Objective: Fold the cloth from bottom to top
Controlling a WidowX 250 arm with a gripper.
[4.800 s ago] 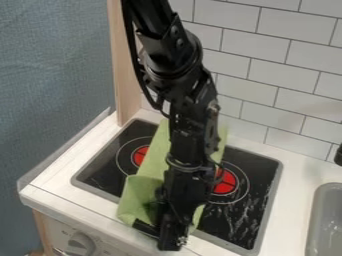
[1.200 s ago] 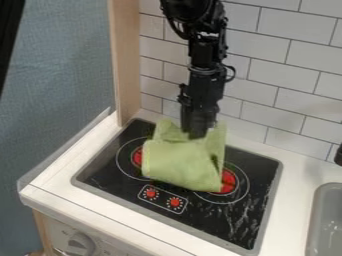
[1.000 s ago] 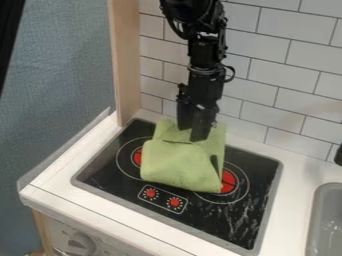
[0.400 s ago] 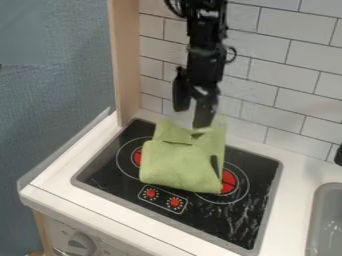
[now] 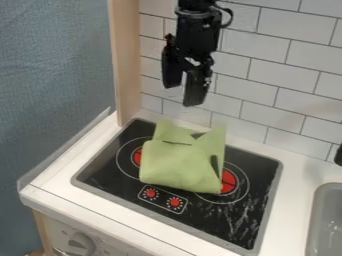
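Camera view: what do we see change?

— Our black two-finger gripper (image 5: 183, 94) lifts away, spread open. The squarish green fabric cloth (image 5: 180, 167) lies folded beneath it; we judge our fold nearly done.

**Item Quantities**

Cloth (image 5: 180, 167): one. Tool (image 5: 182, 95): one, fitted with two fingers. Bench (image 5: 59, 172): one. Stovetop (image 5: 103, 167): one, bearing two burners (image 5: 230, 181), each with a red center, and two small red dials (image 5: 175, 202) within one outlined frame. Front knob (image 5: 81, 242): one. Sink (image 5: 312, 215): one. Wooden post (image 5: 125, 60): one. Dark item at the right edge (image 5: 339, 156): one, type not identifiable. Wall tiles (image 5: 280, 25): more than ten; exact count not determinable.
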